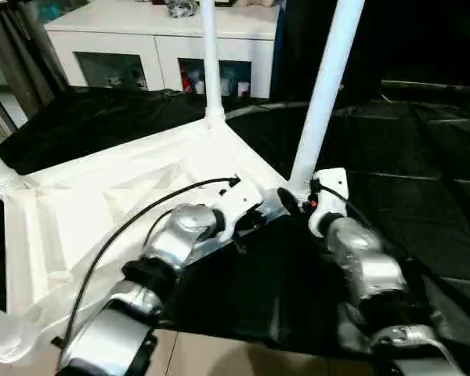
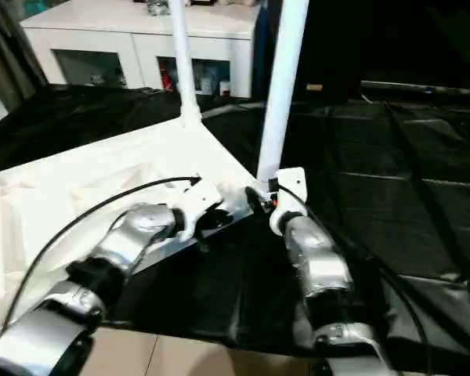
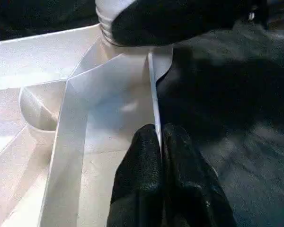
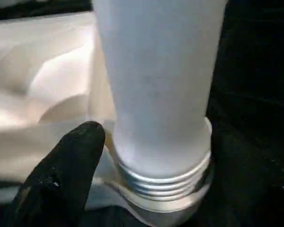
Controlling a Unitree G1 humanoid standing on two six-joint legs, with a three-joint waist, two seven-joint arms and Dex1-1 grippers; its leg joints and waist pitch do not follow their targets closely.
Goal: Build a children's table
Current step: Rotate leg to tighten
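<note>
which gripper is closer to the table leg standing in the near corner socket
Right. The right gripper has its fingers on either side of the leg's ribbed base. The left gripper is pinched on the tabletop's thin edge wall, a little way from that corner.

Smooth white plastic tabletop (image 1: 102, 204), legs (image 1: 325, 94)

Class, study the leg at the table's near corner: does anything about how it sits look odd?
No. The leg by the right tool shows the same ribbed collar as the other legs above its corner socket, so it looks seated.
</note>
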